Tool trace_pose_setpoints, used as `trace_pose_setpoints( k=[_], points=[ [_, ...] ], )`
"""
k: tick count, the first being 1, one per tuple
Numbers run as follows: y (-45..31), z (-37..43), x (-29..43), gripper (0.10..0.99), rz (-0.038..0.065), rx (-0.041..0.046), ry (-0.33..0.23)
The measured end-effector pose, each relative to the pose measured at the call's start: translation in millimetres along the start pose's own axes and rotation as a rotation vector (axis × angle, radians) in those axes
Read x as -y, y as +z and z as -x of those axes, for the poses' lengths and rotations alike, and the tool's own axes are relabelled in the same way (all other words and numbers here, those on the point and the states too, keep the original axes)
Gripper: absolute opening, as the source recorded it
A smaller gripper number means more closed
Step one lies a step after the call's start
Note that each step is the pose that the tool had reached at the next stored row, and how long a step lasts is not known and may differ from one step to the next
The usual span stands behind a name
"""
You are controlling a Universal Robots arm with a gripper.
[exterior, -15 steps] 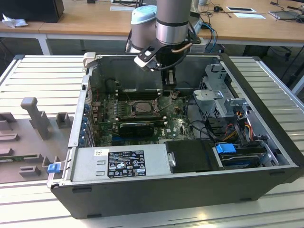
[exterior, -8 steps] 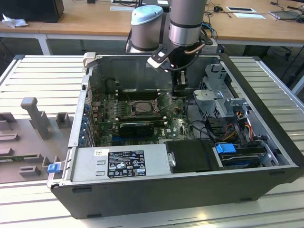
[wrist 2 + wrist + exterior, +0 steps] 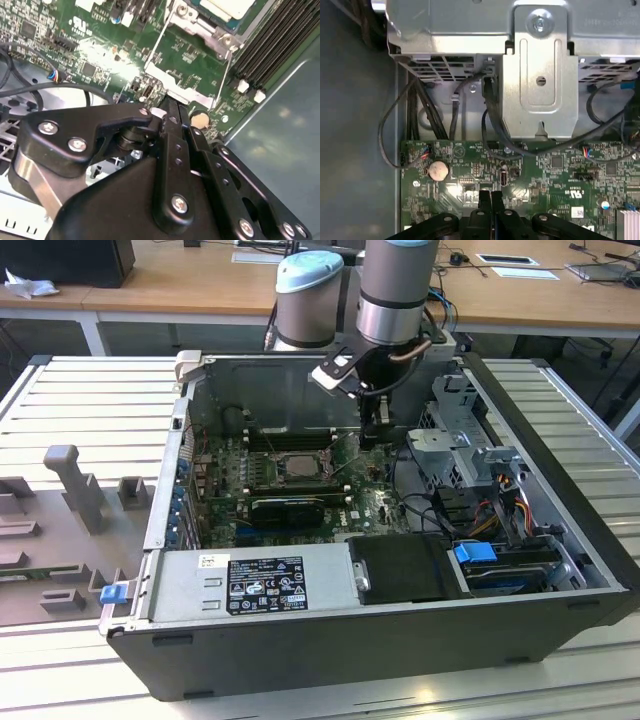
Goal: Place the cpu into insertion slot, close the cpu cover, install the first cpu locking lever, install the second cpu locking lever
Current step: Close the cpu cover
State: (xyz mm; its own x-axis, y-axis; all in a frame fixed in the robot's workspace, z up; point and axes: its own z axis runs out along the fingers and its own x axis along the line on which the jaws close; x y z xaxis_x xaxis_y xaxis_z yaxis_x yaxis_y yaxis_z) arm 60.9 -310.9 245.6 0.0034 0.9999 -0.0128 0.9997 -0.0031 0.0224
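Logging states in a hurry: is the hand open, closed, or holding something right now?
Hand: closed, nothing visible between its fingers.
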Motion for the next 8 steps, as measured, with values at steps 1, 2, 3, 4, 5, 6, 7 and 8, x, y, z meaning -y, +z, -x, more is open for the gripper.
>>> trace_pose_setpoints(
  k=[1,2,3,4,5,6,7,8],
  points=[
    [-0.9,0.0,0.2,0.149,0.0,-0.0001,0.0],
    [-1.4,0.0,0.5,0.149,0.0,-0.0002,0.0],
    [-1.3,0.0,1.2,0.149,0.0,-0.0003,0.0],
    [-1.4,0.0,1.9,0.149,0.0,-0.0001,0.0],
    [-1.5,0.0,4.3,0.149,0.0,-0.0001,0.0],
    [-1.5,0.0,6.2,0.149,0.0,-0.0001,0.0],
    [-1.6,0.0,8.3,0.149,0.0,-0.0001,0.0],
    [-1.6,0.0,11.5,0.149,0.0,-0.0001,0.0]
  ],
)
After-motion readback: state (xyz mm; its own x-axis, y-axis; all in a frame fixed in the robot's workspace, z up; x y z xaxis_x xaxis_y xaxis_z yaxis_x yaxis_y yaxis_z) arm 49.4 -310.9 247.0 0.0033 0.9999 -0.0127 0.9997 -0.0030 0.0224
